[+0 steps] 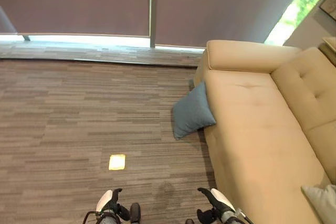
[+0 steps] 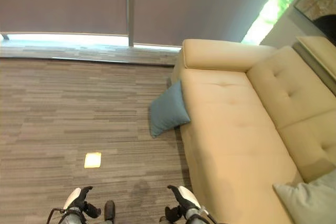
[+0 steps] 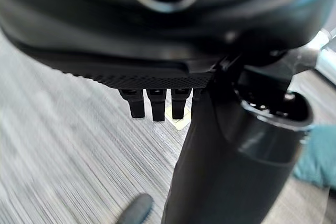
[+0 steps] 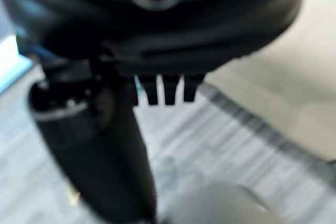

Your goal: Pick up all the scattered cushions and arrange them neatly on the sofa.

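One soft blue cushion (image 1: pixel 192 112) leaning on smooth beige sofa (image 1: pixel 252 129), both hands (image 1: pixel 111 203) (image 1: pixel 215 203) relaxed, empty.

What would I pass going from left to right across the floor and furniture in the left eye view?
Yellow square on the carpet → blue cushion leaning against the sofa's side → beige sofa → pale cushion on its seat.

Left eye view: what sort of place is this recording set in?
Probably a lounge or office sitting area: a beige sofa, striped carpet floor, and tall windows with drawn blinds. A blue cushion leans against the sofa's front.
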